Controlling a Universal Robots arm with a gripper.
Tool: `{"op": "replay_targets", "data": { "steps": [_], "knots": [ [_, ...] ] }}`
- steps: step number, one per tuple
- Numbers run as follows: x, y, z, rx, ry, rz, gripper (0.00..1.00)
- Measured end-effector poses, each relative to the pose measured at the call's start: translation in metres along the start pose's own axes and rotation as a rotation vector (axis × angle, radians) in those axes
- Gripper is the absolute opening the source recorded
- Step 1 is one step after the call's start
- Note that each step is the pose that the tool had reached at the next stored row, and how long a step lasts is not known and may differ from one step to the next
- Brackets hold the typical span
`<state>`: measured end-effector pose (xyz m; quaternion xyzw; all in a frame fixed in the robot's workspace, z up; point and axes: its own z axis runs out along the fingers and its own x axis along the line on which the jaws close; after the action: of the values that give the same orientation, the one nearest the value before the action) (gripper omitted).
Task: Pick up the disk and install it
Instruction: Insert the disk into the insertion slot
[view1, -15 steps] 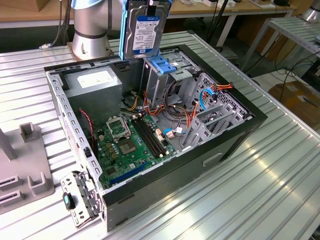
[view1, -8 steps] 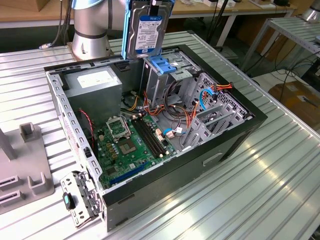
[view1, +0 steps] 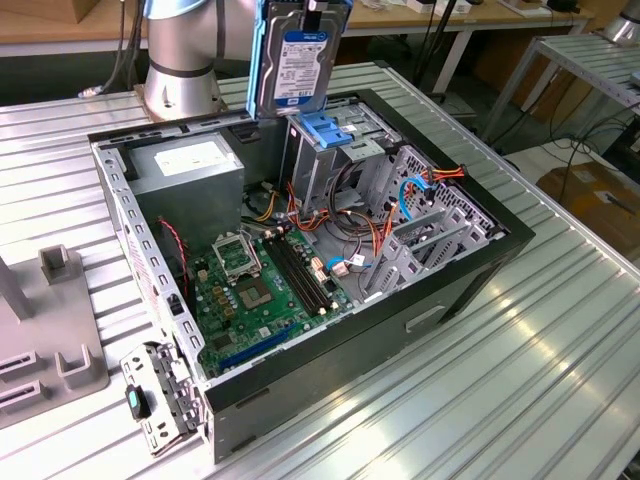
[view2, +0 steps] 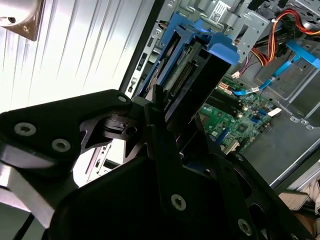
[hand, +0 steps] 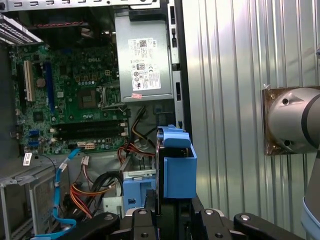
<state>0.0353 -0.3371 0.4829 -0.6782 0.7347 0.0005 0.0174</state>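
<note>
Ribbed metal table carries open computer case. Pickup done: disk held in air, upright above case's drive bay, not yet seated. Gripper fingers clamped on disk, apparently at its top edge. Exterior view shows disk label. First wrist view shows power supply inside case.

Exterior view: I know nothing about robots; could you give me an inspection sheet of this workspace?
Surface: ribbed metal table, carrying an open computer case.
Job's things: disk held in the air above the case's drive cage.
Clutter: grey fixture at the exterior view's left.
Grippers: gripper shut on the disk.
Cables: orange and blue cables inside the case.
Surroundings: benches behind; cardboard box.
</note>
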Motion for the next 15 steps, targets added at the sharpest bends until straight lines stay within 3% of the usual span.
{"op": "replay_targets", "data": {
  "steps": [4,7,15],
  "knots": [
    [-0.0017,-0.0216,0.0005,0.0,0.0,0.0,0.35],
    [-0.0022,-0.0273,0.0007,0.0,0.0,0.0,0.35],
    [-0.0023,-0.0284,0.0007,0.0,0.0001,0.0,0.35]
  ]
}}
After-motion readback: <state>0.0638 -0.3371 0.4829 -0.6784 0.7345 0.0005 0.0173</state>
